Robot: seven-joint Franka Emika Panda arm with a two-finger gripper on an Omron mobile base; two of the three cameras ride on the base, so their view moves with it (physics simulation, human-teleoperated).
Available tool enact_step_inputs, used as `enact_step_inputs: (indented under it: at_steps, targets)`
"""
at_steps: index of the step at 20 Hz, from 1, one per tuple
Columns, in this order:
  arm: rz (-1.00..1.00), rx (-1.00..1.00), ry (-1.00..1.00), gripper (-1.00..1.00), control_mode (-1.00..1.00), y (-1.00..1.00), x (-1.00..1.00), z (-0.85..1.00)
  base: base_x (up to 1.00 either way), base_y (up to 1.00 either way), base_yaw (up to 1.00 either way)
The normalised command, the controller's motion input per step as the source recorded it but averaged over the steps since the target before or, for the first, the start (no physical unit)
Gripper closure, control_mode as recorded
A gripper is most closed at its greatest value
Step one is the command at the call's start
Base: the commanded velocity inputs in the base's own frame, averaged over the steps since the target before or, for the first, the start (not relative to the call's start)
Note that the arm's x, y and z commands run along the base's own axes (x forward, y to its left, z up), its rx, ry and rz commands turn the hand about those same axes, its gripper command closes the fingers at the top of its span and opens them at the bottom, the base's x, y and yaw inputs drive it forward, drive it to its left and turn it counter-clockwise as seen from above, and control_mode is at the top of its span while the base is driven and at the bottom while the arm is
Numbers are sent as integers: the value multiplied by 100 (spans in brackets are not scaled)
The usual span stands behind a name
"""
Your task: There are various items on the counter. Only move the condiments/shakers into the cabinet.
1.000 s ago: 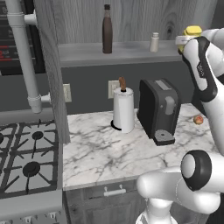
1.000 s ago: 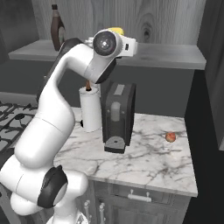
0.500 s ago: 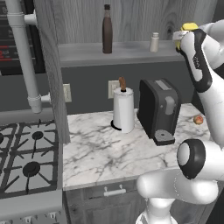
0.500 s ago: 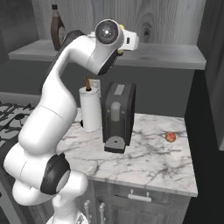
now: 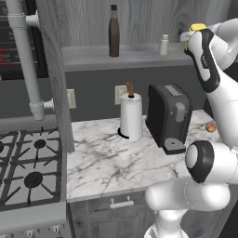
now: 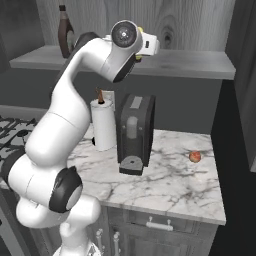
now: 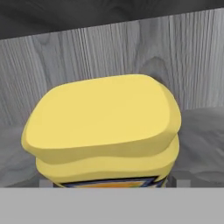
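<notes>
The marble counter [image 5: 107, 160] carried a paper-towel roll [image 5: 131, 116], a black coffee machine [image 5: 169, 116] and a small reddish fruit [image 6: 195, 156] near its far end, with a gas stove [image 5: 25, 172] beside it. Up in the grey wood cabinet [image 6: 200, 65], the brown bottle [image 5: 113, 31] and the pale shaker [image 5: 163, 45] stood on the shelf. The gripper [image 5: 189, 38] sat closed around the yellow squeeze bottle [image 7: 103, 131] and gripped it.
</notes>
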Motion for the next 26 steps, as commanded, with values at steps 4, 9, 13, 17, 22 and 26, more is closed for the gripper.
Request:
enact_step_inputs:
  at_steps: [4,9,13,17,22,26]
  targets:
    - [0,0,5,100,-100,-1,22,-3,0,0,0]
    - [0,0,5,100,-100,-1,14,-13,0,0,0]
    - [0,0,3,100,-100,-5,11,-15,0,0,0]
    - [0,0,0,100,-100,-4,10,-16,0,0,0]
    - [0,0,2,100,-100,0,17,-20,0,0,0]
    - [0,0,2,100,-100,0,10,-16,0,0,0]
